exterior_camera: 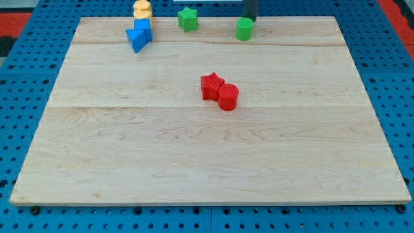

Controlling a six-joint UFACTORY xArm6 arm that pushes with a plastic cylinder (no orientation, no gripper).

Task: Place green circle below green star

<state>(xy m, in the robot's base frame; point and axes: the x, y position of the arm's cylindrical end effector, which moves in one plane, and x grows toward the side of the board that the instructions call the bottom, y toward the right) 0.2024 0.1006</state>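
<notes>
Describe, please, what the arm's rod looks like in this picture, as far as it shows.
Only the lower part shows: a straight, plain dark grey rod at the view's top, cut off by the frame. No cables or markings are visible. My tip ends low, just behind the green circle.

I look down on a pale wooden bench, its top made of long boards whose seams run from the view's left to the view's right. It rests on a blue perforated surface dotted with regular holes. Red patches show in both top corners. The light is even and soft.
</notes>
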